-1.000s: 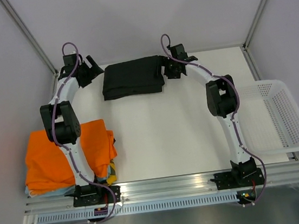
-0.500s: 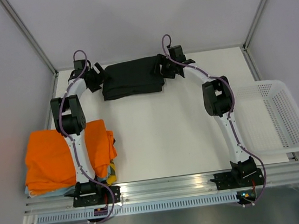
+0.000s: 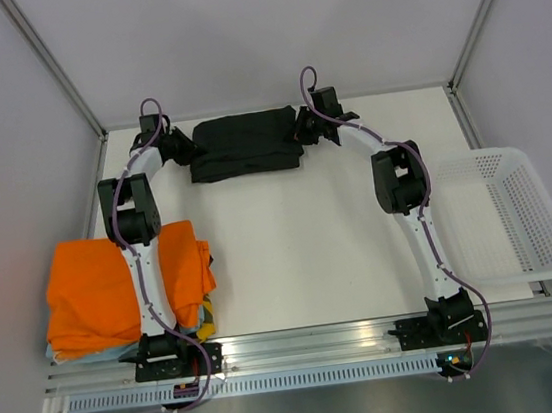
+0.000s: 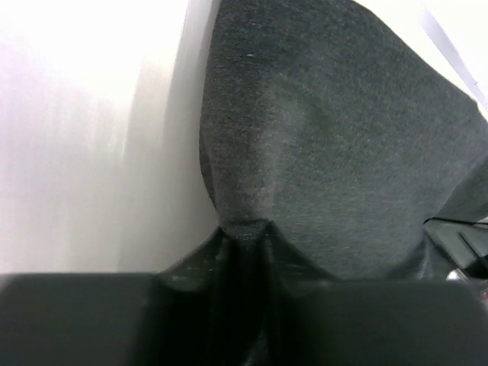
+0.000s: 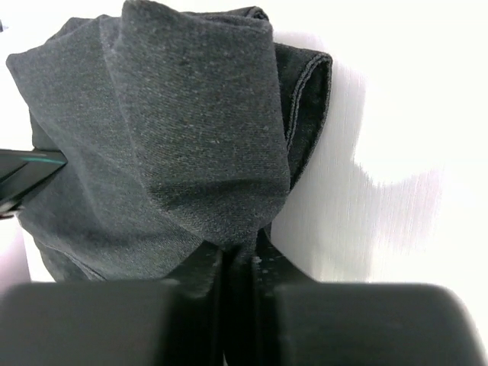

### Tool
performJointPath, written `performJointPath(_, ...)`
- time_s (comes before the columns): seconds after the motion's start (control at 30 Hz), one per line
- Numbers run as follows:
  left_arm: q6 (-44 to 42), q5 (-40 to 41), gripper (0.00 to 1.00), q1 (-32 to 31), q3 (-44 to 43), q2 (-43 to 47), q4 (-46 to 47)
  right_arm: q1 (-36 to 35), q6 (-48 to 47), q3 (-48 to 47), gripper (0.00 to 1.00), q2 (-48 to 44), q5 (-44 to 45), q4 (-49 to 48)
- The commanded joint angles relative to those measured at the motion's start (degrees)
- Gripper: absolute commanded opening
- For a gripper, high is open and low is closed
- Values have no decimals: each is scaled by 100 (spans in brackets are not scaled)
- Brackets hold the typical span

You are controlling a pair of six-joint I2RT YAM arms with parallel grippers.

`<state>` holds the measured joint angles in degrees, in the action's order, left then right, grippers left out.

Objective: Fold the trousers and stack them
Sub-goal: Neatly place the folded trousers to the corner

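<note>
Folded black trousers (image 3: 245, 145), left jaws pinching one end, right jaws pinching the other

Bright flat light, blurred glary wrist views

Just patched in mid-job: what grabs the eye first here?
The folded black trousers at the far edge of the table, pinched at each end by the left tool and right tool. Next, the bright orange garment heaped at the near left, and the white basket on the right.
</note>
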<state>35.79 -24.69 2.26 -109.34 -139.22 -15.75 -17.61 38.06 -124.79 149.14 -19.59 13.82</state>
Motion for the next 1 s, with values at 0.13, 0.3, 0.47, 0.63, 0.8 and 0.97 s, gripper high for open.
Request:
performJointPath(0.13, -203, 34, 2, -42, -184, 191, -209, -182, 52, 192, 0, -51, -422, -124)
performJointPath(0.3, -239, 87, 2, 116, -316, 851, -156, -261, 122, 245, 0, -640, -563, -441)
performJointPath(0.47, -265, 113, 2, 222, -299, 1799, -411, -296, 631, 490, 0, -1421, -625, -986)
performJointPath(0.63, -424, 219, 2, 257, -62, 2583, -903, -410, 1071, 1220, 0, -2273, -616, -1339)
performJointPath(0.8, -529, 324, 2, 266, 491, 3775, -1701, -691, 1300, 2237, 0, -3021, -844, -1602)
performJointPath(0.97, -968, 1289, 2, 362, 984, 5060, -2739, -1192, 1405, 3450, 0, -4128, -897, -1795)
